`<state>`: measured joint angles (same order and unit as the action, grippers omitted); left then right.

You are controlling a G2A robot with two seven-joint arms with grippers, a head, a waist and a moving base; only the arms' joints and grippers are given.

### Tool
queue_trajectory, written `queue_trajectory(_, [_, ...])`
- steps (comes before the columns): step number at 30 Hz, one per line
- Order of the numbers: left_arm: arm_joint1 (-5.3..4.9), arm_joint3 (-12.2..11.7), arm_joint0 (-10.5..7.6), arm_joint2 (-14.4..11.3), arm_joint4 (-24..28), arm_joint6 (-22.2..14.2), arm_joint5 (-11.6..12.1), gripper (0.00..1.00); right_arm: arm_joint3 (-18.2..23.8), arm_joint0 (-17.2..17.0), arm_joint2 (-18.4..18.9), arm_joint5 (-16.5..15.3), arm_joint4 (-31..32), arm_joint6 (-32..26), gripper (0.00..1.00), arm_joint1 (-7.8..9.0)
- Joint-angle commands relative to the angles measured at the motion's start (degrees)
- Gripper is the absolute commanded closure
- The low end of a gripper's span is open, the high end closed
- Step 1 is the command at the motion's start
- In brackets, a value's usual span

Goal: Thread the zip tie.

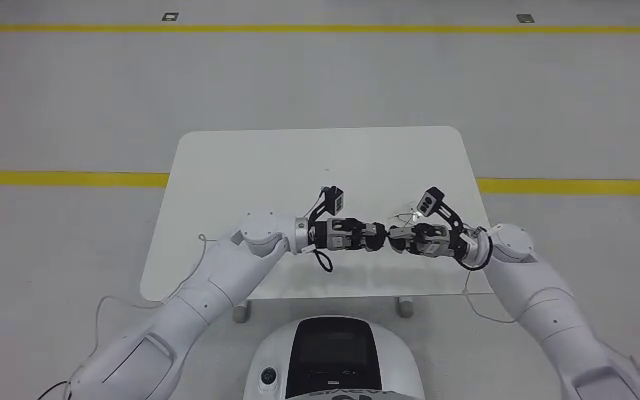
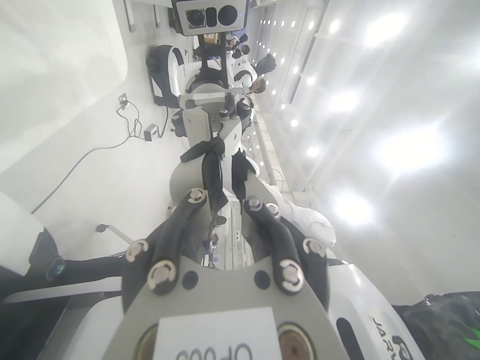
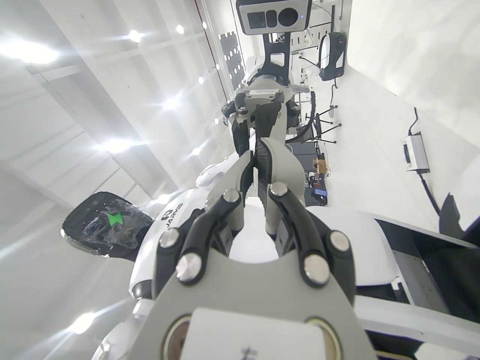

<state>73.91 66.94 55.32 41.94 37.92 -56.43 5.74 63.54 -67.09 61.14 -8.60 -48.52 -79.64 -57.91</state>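
Note:
Both arms are held above the front part of the white table [image 1: 300, 170], with the grippers facing each other tip to tip. My left gripper [image 1: 376, 238] [image 2: 227, 153] has its black fingers [image 2: 210, 174] drawn close, leaving a narrow gap. My right gripper [image 1: 400, 239] [image 3: 255, 157] has its ribbed pads [image 3: 264, 166] pressed together directly in front of the left gripper [image 3: 257, 125]. A thin pale strand, the zip tie [image 1: 405, 213], curves up beside the right gripper. The part of the tie between the fingertips is too thin to make out.
The tabletop beyond the grippers is bare white. Each wrist carries a black camera on a stalk [image 1: 331, 197] [image 1: 431, 201] above the gripper. Yellow floor lines run behind the table.

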Motion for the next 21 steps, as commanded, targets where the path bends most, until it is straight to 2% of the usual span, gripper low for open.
queue_trajectory(1, [0.05,-0.1,-0.09,-0.1,0.0,0.0,-0.1,0.91,0.1,0.0,-0.1,-0.1,0.0,0.0,1.00,-0.02])
queue_trajectory(12, [0.32,-0.7,-0.36,-0.5,0.6,-0.2,0.1,0.94,0.1,0.2,-0.5,-0.1,-0.3,0.0,1.00,0.00])
queue_trajectory(15, [0.38,-0.9,-0.45,-0.6,0.6,-0.3,0.2,1.00,0.2,0.2,-0.6,-0.1,-0.4,0.0,1.00,0.02])
queue_trajectory(17, [0.42,-1.1,-0.50,-0.7,0.6,-0.4,0.2,1.00,0.2,0.2,-0.7,-0.1,-0.5,0.0,1.00,0.04])
queue_trajectory(18, [0.44,-1.3,-0.52,-0.7,0.7,-0.4,0.3,1.00,0.1,0.2,-0.7,0.0,-0.6,0.0,0.91,0.05])
queue_trajectory(19, [0.47,-1.4,-0.49,-0.7,1.1,-0.7,0.4,1.00,0.1,0.2,-0.7,0.0,-0.6,0.0,0.57,0.09])
queue_trajectory(20, [0.49,-1.5,-0.43,-0.6,1.5,-0.9,0.5,1.00,0.3,0.1,-0.8,0.1,-0.7,0.0,0.00,0.12])
queue_trajectory(21, [0.49,-1.6,-0.42,-0.6,1.6,-1.1,0.7,1.00,0.5,0.0,-0.9,0.3,-1.0,0.0,0.00,0.21])
